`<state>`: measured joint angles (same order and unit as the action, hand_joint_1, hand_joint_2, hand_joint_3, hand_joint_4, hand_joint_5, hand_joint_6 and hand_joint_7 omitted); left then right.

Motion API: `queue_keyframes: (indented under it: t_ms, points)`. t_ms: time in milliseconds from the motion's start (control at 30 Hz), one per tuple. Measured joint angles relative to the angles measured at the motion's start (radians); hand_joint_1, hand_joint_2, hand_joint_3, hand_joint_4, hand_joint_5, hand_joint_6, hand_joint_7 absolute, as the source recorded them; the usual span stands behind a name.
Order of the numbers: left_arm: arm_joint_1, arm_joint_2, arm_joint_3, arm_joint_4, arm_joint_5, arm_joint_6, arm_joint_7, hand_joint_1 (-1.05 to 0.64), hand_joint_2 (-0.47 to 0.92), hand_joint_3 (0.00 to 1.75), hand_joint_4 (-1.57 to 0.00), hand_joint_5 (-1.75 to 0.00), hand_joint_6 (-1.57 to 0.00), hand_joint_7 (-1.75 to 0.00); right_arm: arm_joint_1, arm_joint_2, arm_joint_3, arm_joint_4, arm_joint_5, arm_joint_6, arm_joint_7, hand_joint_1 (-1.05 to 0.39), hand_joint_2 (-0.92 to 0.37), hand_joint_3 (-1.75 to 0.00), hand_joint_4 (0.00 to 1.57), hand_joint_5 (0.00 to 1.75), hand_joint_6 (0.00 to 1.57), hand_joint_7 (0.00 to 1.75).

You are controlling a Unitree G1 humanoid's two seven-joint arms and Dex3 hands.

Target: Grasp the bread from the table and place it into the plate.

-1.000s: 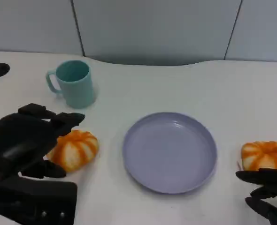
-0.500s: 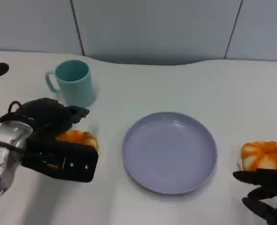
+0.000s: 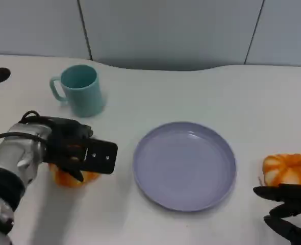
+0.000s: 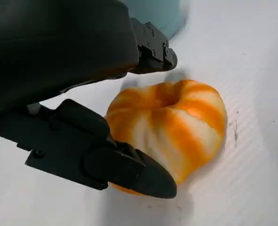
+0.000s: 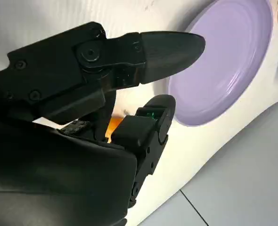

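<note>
The left hand (image 3: 76, 153) sits directly over the left bread (image 3: 71, 176), fingers spread either side of it, apparently not yet clamped. That bread (image 4: 169, 127), round, orange with pale stripes and a dimpled top, rests on the table (image 3: 155, 97) left of the plate (image 3: 184, 165). A second bread (image 3: 289, 170) lies right of the plate, just beyond the right hand (image 3: 291, 212), spread and empty.

Orange-striped bread (image 4: 169, 125) lies left of empty purple plate (image 3: 184, 164).
</note>
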<state>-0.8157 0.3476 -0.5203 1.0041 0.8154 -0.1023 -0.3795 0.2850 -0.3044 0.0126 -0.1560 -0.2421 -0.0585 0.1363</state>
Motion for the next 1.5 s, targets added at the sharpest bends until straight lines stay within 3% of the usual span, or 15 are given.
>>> queue_keyframes:
  t_ms: [333, 733, 867, 967, 1000, 1100, 1200, 1333, 1433, 1500]
  points:
    - [-0.087, -0.056, -0.033, 0.198, -0.031, -0.011, 0.034, -0.67, 0.83, 0.00, -0.15, -0.12, -0.32, -0.04, 0.010, 0.000, -0.016, -0.017, 0.001, 0.001, 0.000, -0.28, -0.92, -0.38, 0.55, 0.78, 0.77, 0.00]
    - [-0.082, -0.072, -0.046, 0.242, -0.067, -0.022, 0.150, -0.53, 0.79, 0.00, -0.13, -0.15, -0.40, -0.03, 0.016, 0.000, -0.030, -0.017, 0.003, -0.022, 0.000, -0.23, -0.92, -0.37, 0.58, 0.79, 0.78, 0.01]
    - [-0.070, -0.073, -0.063, 0.242, -0.066, -0.032, 0.204, -0.51, 0.76, 0.00, -0.20, -0.20, -0.45, -0.04, 0.017, 0.000, -0.033, -0.009, 0.007, -0.045, 0.000, -0.26, -0.92, -0.38, 0.57, 0.78, 0.77, 0.00]
    - [-0.059, -0.075, -0.076, 0.243, -0.064, -0.033, 0.257, -0.40, 0.77, 0.00, -0.27, -0.27, -0.55, -0.10, 0.019, 0.000, -0.034, -0.009, 0.008, -0.045, 0.000, -0.28, -0.92, -0.38, 0.57, 0.78, 0.77, 0.00]
    - [-0.054, -0.075, -0.081, 0.243, -0.063, -0.034, 0.277, -0.36, 0.78, 0.00, -0.26, -0.37, -0.55, -0.22, 0.019, 0.000, -0.034, -0.009, 0.008, -0.044, 0.000, -0.27, -0.92, -0.38, 0.57, 0.78, 0.77, 0.00]
    - [-0.047, -0.077, -0.089, 0.244, -0.064, -0.034, 0.314, -0.26, 0.80, 0.00, -0.17, -0.78, -0.26, -1.04, 0.020, 0.000, -0.035, -0.009, 0.008, -0.044, 0.000, -0.26, -0.92, -0.38, 0.57, 0.77, 0.77, 0.00]
    - [-0.044, -0.078, -0.088, 0.245, -0.069, -0.035, 0.336, -0.25, 0.80, 0.00, -0.09, -1.33, -0.19, -1.39, 0.024, 0.000, -0.036, -0.009, 0.007, -0.044, -0.001, -0.27, -0.92, -0.38, 0.57, 0.77, 0.77, 0.00]
    - [-0.034, -0.074, -0.087, 0.248, -0.075, -0.069, 0.370, -0.35, 0.84, 0.01, -0.22, -1.70, -0.28, -1.62, 0.032, 0.000, -0.036, -0.009, 0.004, -0.045, -0.001, -0.29, -0.92, -0.39, 0.57, 0.76, 0.76, 0.00]
    - [-0.025, -0.072, -0.091, 0.258, -0.072, -0.090, 0.448, -0.20, 0.88, 0.02, -0.41, -1.74, -0.31, -1.73, 0.034, 0.000, -0.037, -0.009, 0.004, -0.048, -0.001, -0.29, -0.92, -0.40, 0.57, 0.75, 0.76, 0.00]
    - [-0.018, -0.073, -0.100, 0.266, -0.065, -0.099, 0.507, -0.17, 0.90, 0.01, -0.54, -1.58, -0.44, -1.51, 0.034, 0.000, -0.037, -0.010, 0.004, -0.048, -0.001, -0.29, -0.92, -0.40, 0.57, 0.75, 0.76, 0.00]
